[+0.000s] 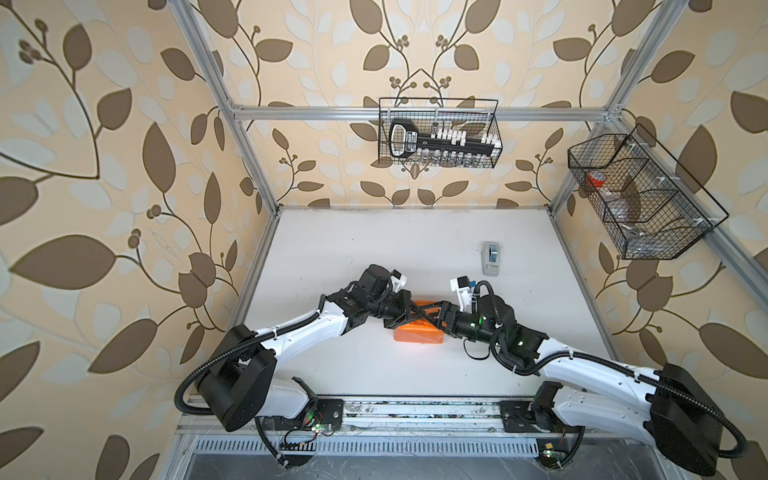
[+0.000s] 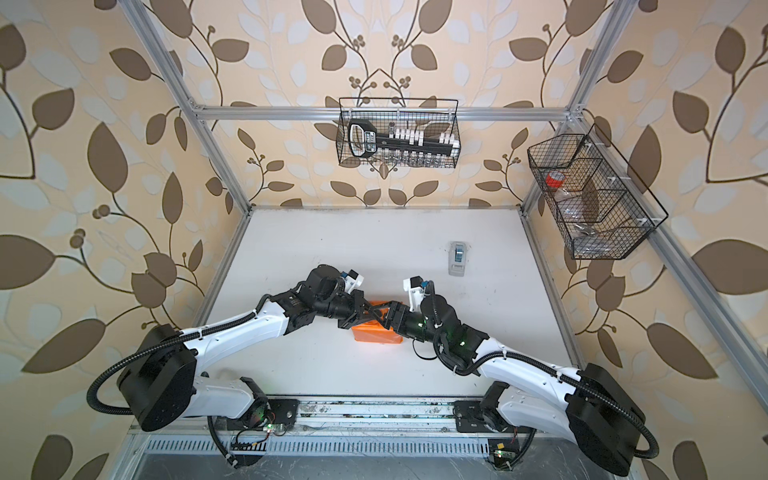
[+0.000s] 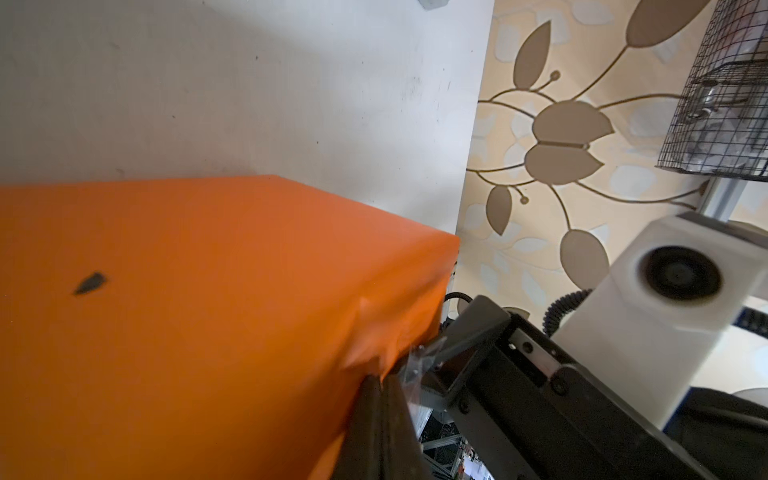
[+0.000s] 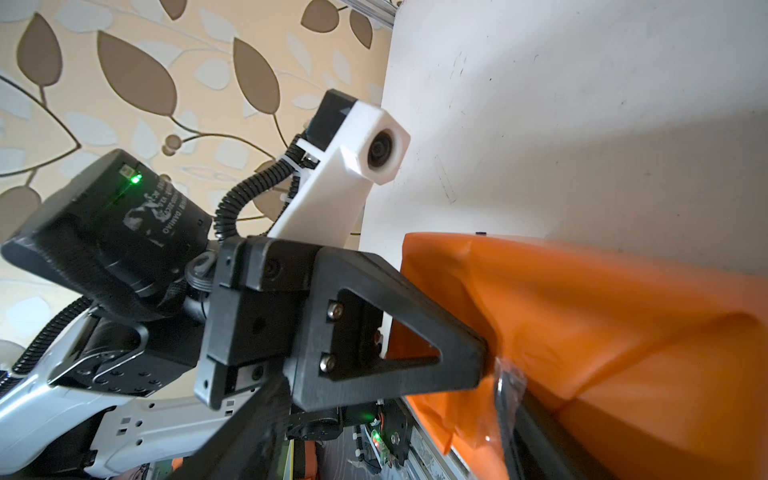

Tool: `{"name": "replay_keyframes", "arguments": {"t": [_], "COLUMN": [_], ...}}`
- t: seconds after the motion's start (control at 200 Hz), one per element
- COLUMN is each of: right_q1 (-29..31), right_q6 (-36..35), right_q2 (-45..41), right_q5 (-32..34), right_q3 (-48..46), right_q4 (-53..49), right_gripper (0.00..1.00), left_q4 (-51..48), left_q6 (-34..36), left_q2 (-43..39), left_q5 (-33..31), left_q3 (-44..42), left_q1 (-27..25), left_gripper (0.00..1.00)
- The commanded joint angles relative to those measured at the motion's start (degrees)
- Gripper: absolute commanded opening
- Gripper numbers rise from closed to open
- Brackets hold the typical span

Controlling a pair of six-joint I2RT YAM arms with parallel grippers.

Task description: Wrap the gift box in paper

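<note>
left claw (image 3: pixel 377 384) clenched, tip on paper (image 3: pixel 208 311) flap | right claw (image 1: pixel 428 318) released, beside | risk: tape (image 3: pixel 415 361) at tips may stick to claw, lifting flap

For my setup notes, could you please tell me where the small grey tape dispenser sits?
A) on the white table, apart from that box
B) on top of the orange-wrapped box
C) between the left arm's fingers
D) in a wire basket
A: in both top views the tape dispenser stands on the white table, apart from the orange paper.
</note>
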Motion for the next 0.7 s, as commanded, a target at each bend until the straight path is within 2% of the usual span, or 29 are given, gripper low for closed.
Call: {"name": "replay_keyframes", "arguments": {"t": [0.0,0.4,0.475,0.615,0.695], "right_q1": [-0.3,0.0,-0.1,-0.9,-1.6], "right_q6": [1.7,8.6,9.0,14.2,16.3], "right_q2": [0.2,0.7,1.4,3.4,4.1], "right_q5": [-2.5,-9.2,-9.9,-12.3,-12.7], "right_q3": [-0.9,2.2,3.1,2.2,2.3], "right_q4": [-9.8,-10.3,-10.9,-6.4,-7.6], "right_gripper": [0.78,0.79,0.81,0.83,0.83], "left_q4": [-0.4,2.8,3.4,4.6,4.9], "left_q6": [0.4,-1.0,-1.2,-1.4,-1.4], "left_q2": [1.2,0.6,0.5,0.7,0.8], "left_q5": [0.2,-2.6,-2.8,-2.8,-2.8], "left_q3": [-2.0,-5.8,-6.3,-6.9,-7.1], "left_q1": [-0.3,-0.3,-0.4,-0.4,-0.3], "left_gripper": [0.00,0.00,0.00,0.00,0.00]}}
